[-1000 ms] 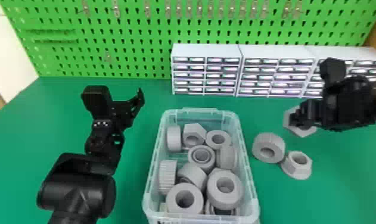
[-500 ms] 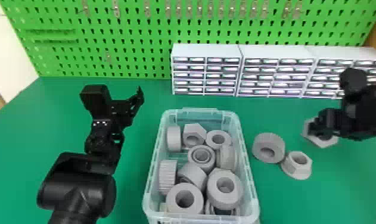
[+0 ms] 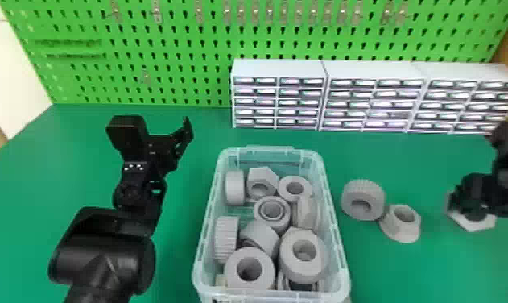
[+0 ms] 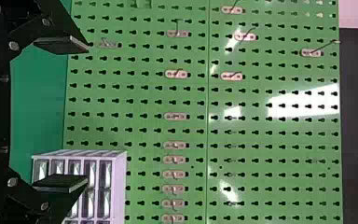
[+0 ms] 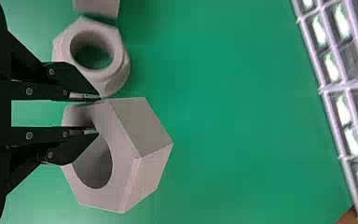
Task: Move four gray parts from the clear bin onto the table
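Two of four parts are judged complete: a ribbed ring (image 3: 365, 191) and a flanged nut (image 3: 399, 233) are set on the table (image 3: 385, 278), at 2 to 3 o'clock from the bin (image 3: 271, 297). The hex nut (image 5: 151, 126), at 3 o'clock, is clamped by its wall in the right gripper (image 5: 98, 115); table contact cannot be confirmed. Its release and one further transfer remain. The left gripper (image 4: 86, 113) is parked at 10 o'clock, fingers spread. No writing can be read.

Right gripper (image 3: 468, 204) blurred, hexagonal part (image 3: 475, 226) seemingly half hidden, clear bin (image 3: 342, 264) cropped
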